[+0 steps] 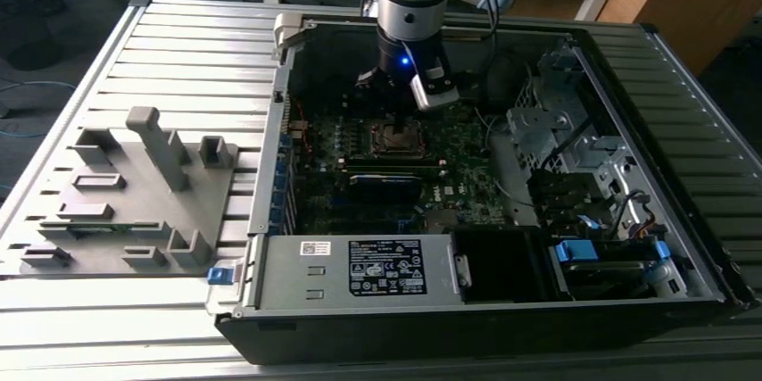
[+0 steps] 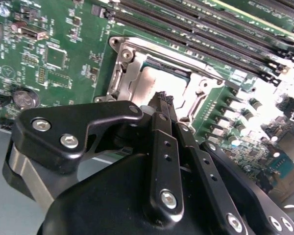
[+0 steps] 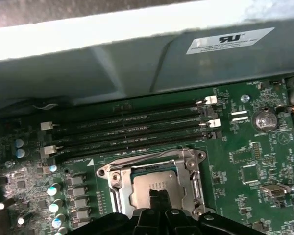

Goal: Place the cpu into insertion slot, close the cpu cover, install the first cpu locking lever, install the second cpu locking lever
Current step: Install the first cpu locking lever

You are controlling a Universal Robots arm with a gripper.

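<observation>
The cpu (image 3: 152, 185) (image 2: 159, 79) lies flat in the insertion slot (image 1: 399, 137) on the green motherboard, its dull silver top showing. The cpu cover (image 3: 188, 169) (image 2: 132, 54) lies down around it as a silvery frame. My gripper (image 3: 159, 195) (image 2: 162, 98) (image 1: 395, 109) hovers just above the chip's centre in both wrist views. Its black fingers (image 2: 159, 142) are pressed together, shut, with nothing between them. How the locking levers stand at the frame's sides I cannot tell.
Long black memory slots (image 3: 132, 128) (image 2: 201, 24) run beside the socket. A coin battery (image 3: 263, 119) and capacitors (image 3: 54, 190) sit nearby. The case wall (image 3: 137, 68), power supply (image 1: 357, 267) and drive cage (image 1: 559, 131) ring the board. A grey fixture (image 1: 131, 194) stands outside the case.
</observation>
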